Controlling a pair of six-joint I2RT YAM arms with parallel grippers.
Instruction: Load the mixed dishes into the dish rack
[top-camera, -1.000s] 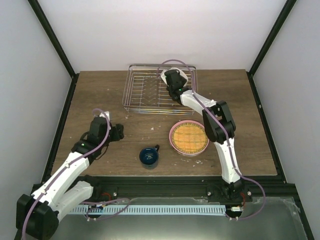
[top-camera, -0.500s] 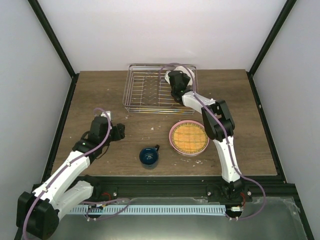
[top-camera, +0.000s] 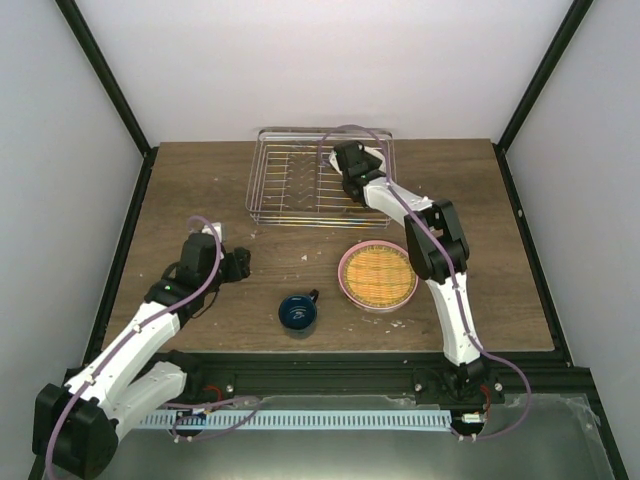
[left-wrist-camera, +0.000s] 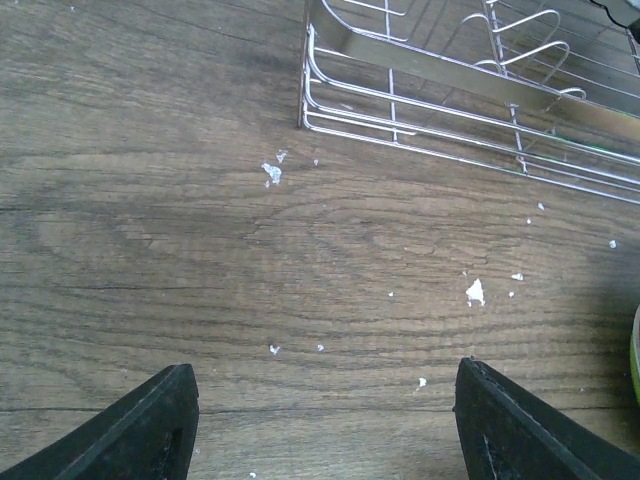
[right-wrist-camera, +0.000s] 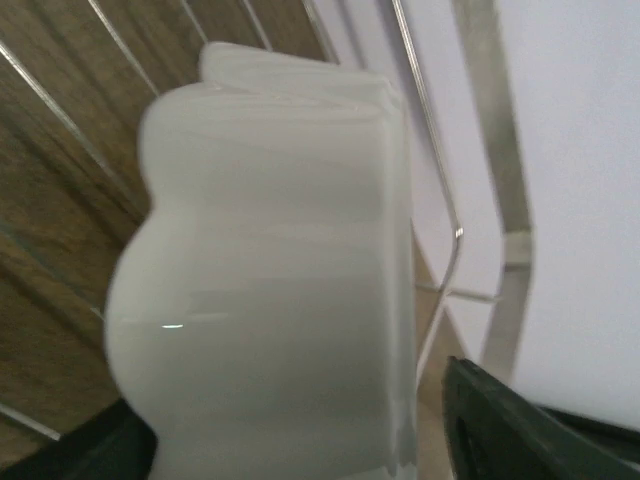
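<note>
Right gripper (top-camera: 352, 165) straddles white scalloped bowl (right-wrist-camera: 260, 270) inside dish rack (top-camera: 275, 180), jaws apart. Left gripper (left-wrist-camera: 322, 385) gapes empty, short of rack.

Bright, even light; faint shadows on the table (top-camera: 200, 190); the scalloped bowl (right-wrist-camera: 260, 280) looms blurred, faintly glinting.

I find the dish rack (top-camera: 290, 185) at upper centre of the top view. The bowl (right-wrist-camera: 260, 280) sits inside its right end, close to a side wire. Below the rack, right of centre, the smaller plate (top-camera: 378, 275) lies on the larger plate (top-camera: 342, 276). The mug (top-camera: 298, 312) stands to their left, apart.
</note>
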